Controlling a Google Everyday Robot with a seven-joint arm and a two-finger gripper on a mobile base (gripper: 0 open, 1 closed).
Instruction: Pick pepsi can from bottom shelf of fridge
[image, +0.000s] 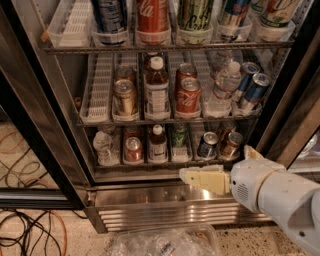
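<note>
Cream gripper (189, 176) just below and slightly left of pepsi can (206, 145), fully open, can upright on bottom shelf (150, 163) with brown can (231, 145) just right of it: approach step, probably calling for a rise, slight rightward shift, then forward reach.

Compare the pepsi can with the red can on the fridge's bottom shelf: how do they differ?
The pepsi can is dark blue; the red can is red. The pepsi can stands right of centre, just above the gripper, which hangs before the steel base panel; the red can stands left, away from it. Both are upright at the bottom shelf's front, with silver tops.
</note>
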